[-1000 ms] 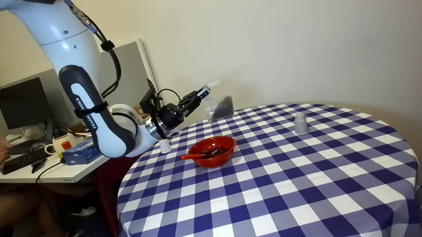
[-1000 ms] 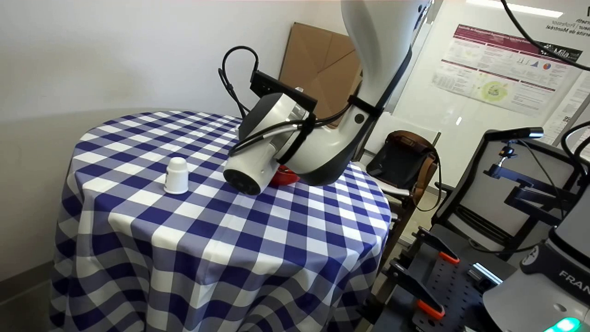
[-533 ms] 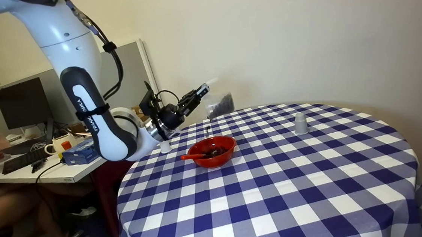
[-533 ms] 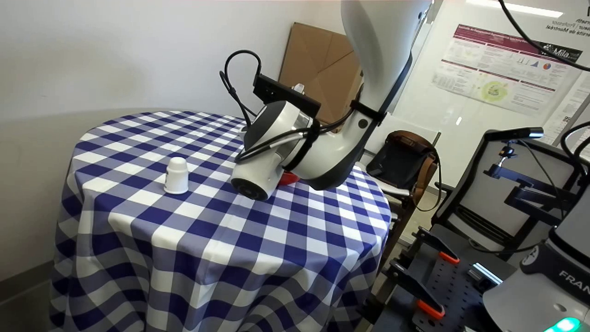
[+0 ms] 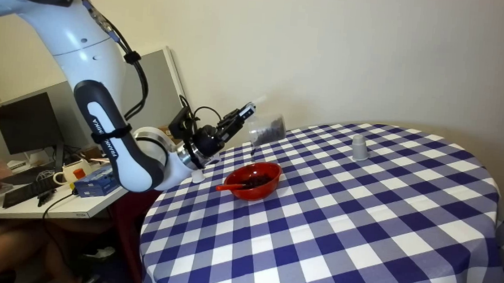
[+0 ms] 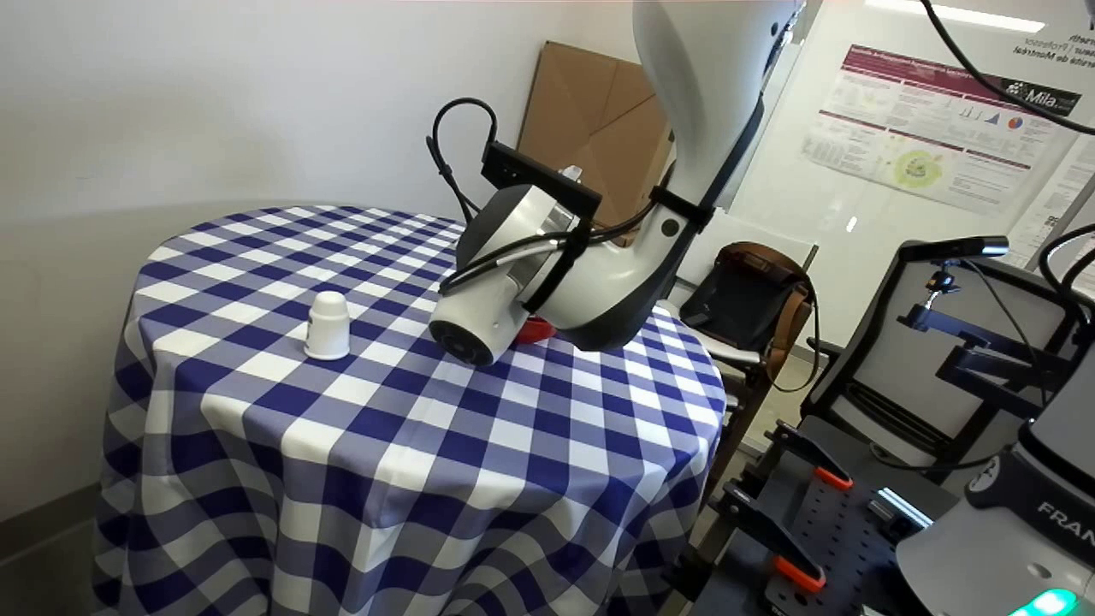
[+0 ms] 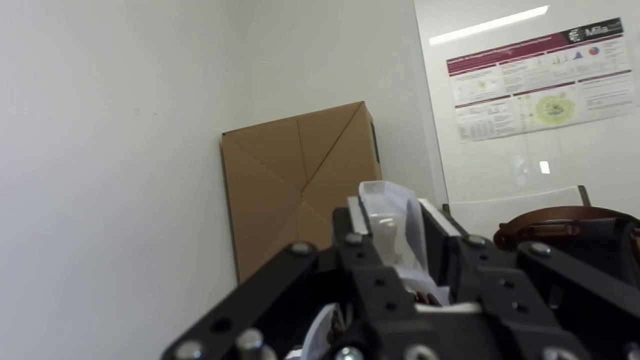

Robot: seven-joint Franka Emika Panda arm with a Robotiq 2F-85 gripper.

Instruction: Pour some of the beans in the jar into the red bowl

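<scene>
My gripper (image 5: 246,109) is shut on the handle of the clear jar (image 5: 271,127). In the wrist view, the fingers (image 7: 395,220) are on either side of the clear handle (image 7: 387,235), and part of the jar's rim (image 7: 320,327) shows at the bottom. The jar is tilted above the red bowl (image 5: 268,188). The beans in the jar (image 5: 275,127) are a dark mass, and a few dark bits (image 5: 253,150) are at its lower lip. The bowl also holds dark beans (image 5: 259,180). In an exterior view, the arm mostly hides the bowl (image 6: 535,331).
A red spoon handle (image 5: 229,187) rests over the bowl's rim. A white upturned cup (image 5: 359,147) stands on the checked table (image 5: 339,238) and shows in both exterior views (image 6: 328,327). A small white object (image 5: 197,176) is near the wrist. A wall is behind the table.
The jar has tilted over the bowl and shifted slightly right in an exterior view. Dark beans were falling half a second ago; now only a few show below the lip. The bowl stays in place.
</scene>
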